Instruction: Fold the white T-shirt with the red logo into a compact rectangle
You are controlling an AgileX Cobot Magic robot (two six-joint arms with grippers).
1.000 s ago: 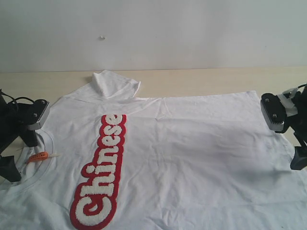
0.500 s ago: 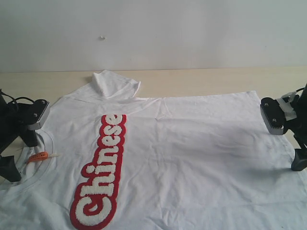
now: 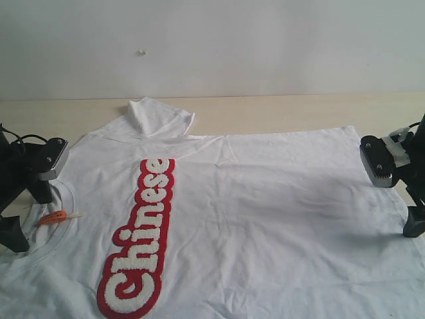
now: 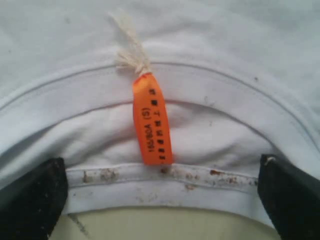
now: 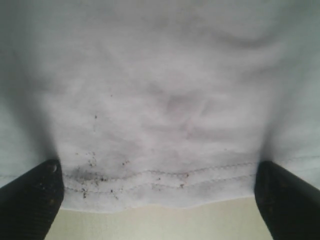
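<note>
One orange tag (image 4: 152, 120) crosses the neckband (image 4: 225, 95) of the white T-shirt (image 3: 265, 199).

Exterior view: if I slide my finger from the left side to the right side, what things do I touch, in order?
left gripper, jaws open → red logo → plain stretch of the white T-shirt → right gripper, jaws open

Exterior view: raised, looks across table (image 3: 279, 109) toward wall (image 3: 265, 46). Left wrist view: close above collar (image 4: 225, 97) and orange tag (image 4: 152, 120). Right wrist view: close above hem (image 5: 165, 182). All share the white T-shirt (image 3: 265, 199).
</note>
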